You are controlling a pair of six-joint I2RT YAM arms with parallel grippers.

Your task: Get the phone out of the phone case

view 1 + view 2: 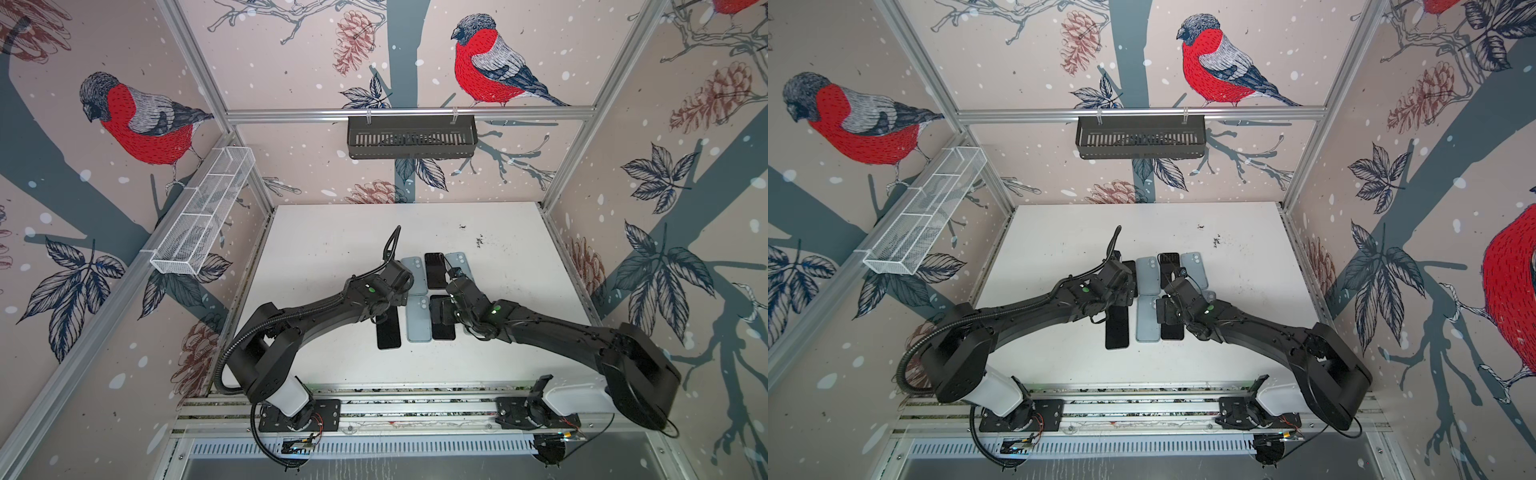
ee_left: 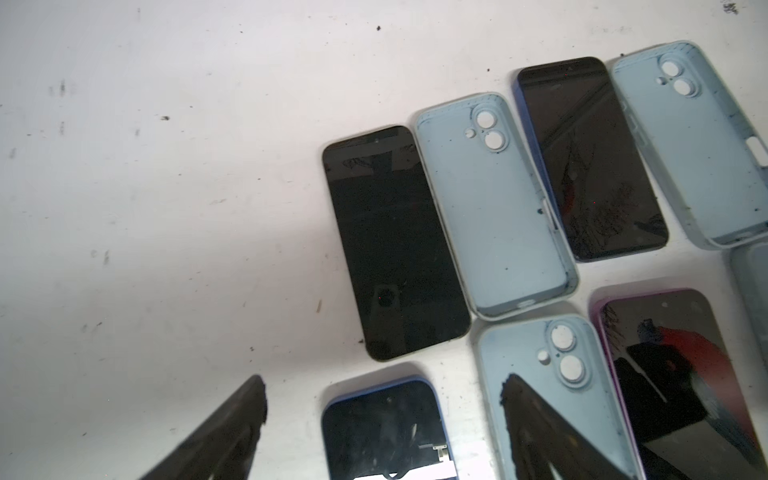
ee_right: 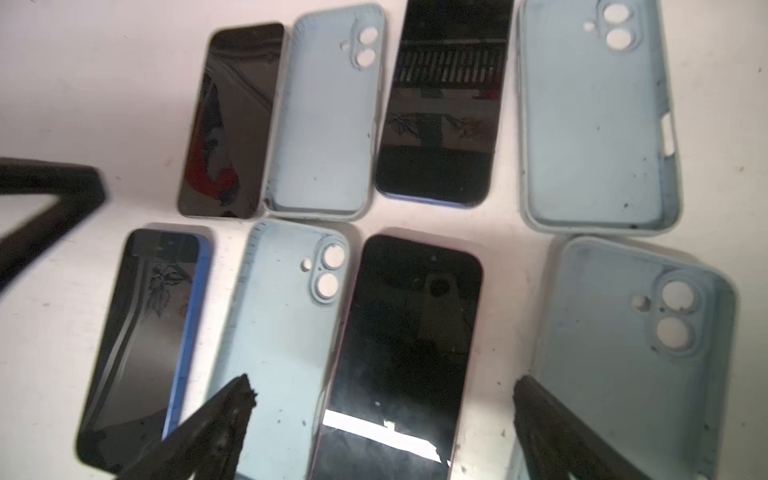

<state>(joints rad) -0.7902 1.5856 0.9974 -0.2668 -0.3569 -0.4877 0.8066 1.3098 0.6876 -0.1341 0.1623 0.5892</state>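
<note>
Arching over phones (image 1: 435, 270), both arms (image 1: 324, 311), jaws spread.

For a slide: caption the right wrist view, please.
Open right claw over four black-screened phones and four empty pale-blue phone cases, alternating in two rows on a white tabletop.

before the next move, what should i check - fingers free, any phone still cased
1. left fingers open, holding nothing: ok
2. right fingers open, holding nothing: ok
3. all four light blue cases empty: ok
4. all four phones lying screen up beside the cases, none stacked: ok
5. blue and purple rims on some phones are bodies, not thin cases: cannot tell
6. a phone plainly still in a case to target: not ok, none shows
</note>
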